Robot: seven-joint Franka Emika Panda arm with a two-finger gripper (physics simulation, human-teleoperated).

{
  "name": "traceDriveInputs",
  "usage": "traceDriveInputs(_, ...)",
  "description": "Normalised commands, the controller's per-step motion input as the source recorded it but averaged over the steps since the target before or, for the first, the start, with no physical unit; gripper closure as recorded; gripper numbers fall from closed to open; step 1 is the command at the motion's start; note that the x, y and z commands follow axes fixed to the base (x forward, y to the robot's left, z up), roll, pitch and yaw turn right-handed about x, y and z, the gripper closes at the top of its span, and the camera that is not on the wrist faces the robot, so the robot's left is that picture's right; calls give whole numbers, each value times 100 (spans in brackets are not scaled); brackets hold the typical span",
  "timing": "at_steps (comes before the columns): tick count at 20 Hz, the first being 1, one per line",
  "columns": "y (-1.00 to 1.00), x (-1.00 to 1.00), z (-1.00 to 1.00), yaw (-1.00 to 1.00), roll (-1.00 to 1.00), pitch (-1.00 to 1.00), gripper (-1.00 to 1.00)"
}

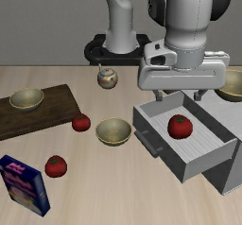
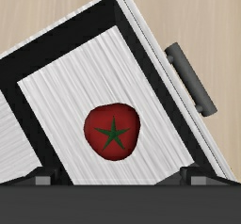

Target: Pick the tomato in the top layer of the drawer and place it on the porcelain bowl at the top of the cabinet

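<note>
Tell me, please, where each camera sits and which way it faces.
Exterior view: sits in front of and above the robot, facing back over the light wooden table; shows the white arm and its gripper above the open grey drawer.
Wrist view: rides on the hand, looking straight down into the drawer; shows the open gripper's two dark fingertips.
Shared: the round red tomato lying in the drawer, and the drawer's grey bar handle.

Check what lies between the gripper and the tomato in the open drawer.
Nothing: the wrist view shows only bare drawer floor between the open gripper and the tomato.
</note>
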Motion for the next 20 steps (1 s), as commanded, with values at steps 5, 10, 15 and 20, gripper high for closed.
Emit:
traceDriveInputs(5, 0, 20, -80, 0, 0, 0, -100)
traceDriveInputs(10, 0, 0, -60, 0, 0, 0, 100)
traceDriveInputs(15, 0, 0, 0, 0, 0, 0, 100)
traceDriveInputs(20, 0, 0, 0, 0, 0, 0, 100)
